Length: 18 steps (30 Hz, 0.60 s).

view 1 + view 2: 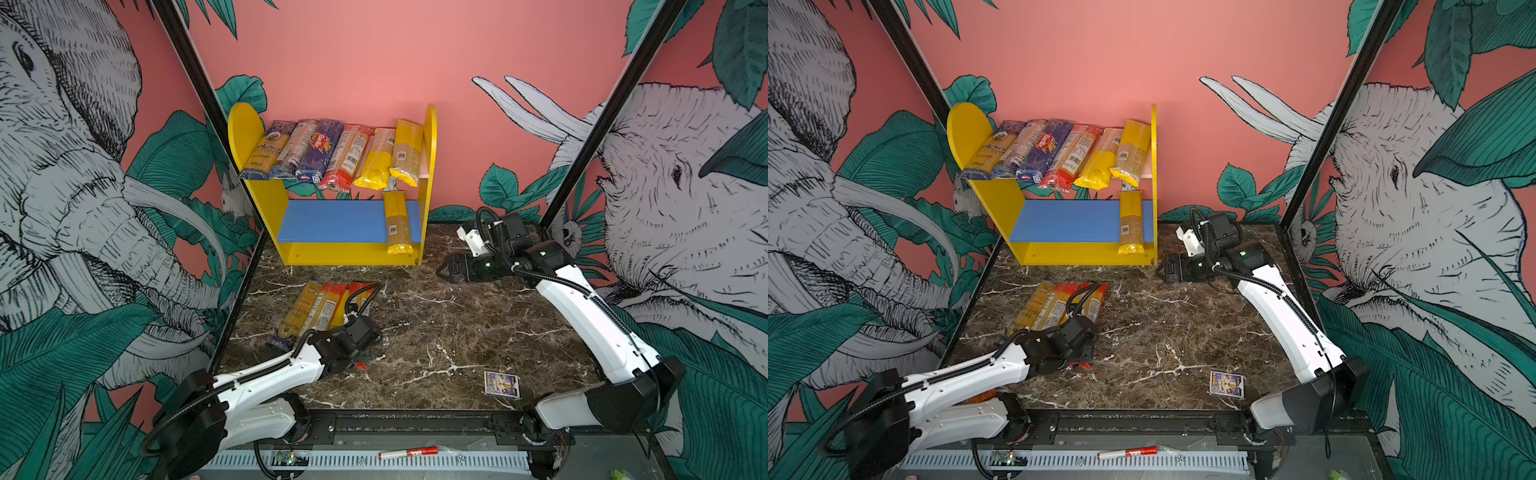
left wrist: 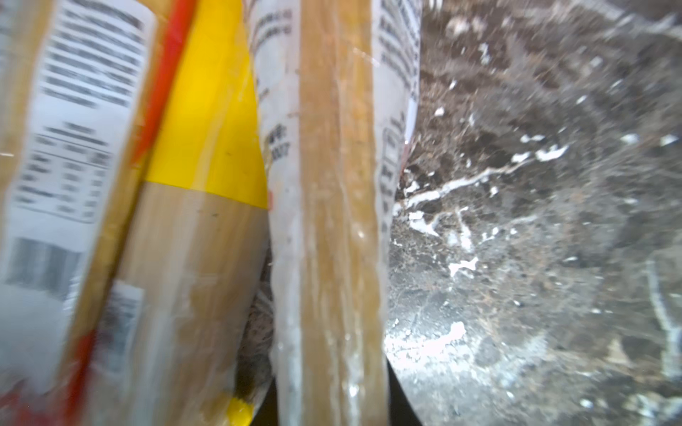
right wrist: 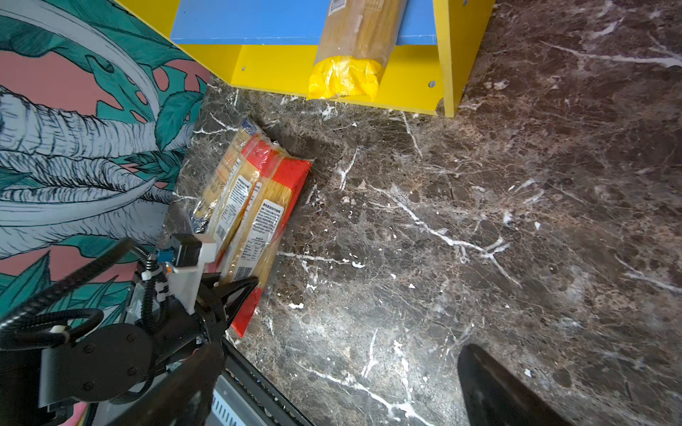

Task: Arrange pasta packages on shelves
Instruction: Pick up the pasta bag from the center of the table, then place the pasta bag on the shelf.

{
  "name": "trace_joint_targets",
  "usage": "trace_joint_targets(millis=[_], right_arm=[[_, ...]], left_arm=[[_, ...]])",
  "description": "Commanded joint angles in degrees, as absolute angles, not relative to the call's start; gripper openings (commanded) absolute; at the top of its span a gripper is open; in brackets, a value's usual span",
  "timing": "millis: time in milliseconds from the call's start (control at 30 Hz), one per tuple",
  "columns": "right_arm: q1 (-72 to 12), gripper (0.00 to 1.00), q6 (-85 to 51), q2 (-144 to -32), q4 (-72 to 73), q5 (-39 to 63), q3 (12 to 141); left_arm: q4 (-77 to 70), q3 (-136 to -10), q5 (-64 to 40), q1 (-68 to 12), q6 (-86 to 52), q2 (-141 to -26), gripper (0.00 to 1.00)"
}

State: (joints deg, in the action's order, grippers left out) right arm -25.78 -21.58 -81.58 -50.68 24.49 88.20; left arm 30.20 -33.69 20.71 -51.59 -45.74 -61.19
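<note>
— Where's the open room?
— The marble table is bare across its middle and right, bar a card box near the front edge. The pile hugs the left wall.
— Arms?
— The left one reaches low, and the left gripper is clamped on the near end of the red-ended packet. The right gripper is held high beside the shelf unit, jaws spread, empty.
— Counts?
— Six packets in the top row, one yellow packet at the right end of the blue board, at least three piled.
</note>
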Motion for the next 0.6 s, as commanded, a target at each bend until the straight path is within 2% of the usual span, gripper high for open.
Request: trace_joint_targets(millis=[0, 200, 333, 567], right_arm=[[-25.4, 0.99, -23.52, -81.66, -47.33, 27.93, 89.49], [-24.93, 0.99, -24.41, -81.36, -46.15, 29.1, 89.31], [-24.52, 0.99, -24.78, -81.04, -45.81, 29.71, 89.96], [-23.47, 0.99, -24.82, -80.45, -46.44, 28.77, 91.09]], left_arm=[[29.07, -35.38, 26.92, -50.36, -43.44, -53.9, 0.0], [31.64, -41.78, 27.22, -45.77, -38.56, -50.67, 0.0], [34.62, -49.46, 27.1, -41.33, -35.01, -55.22, 0.0], [26.9, -58.94, 20.51, -31.22, -27.36, -63.9, 0.0]])
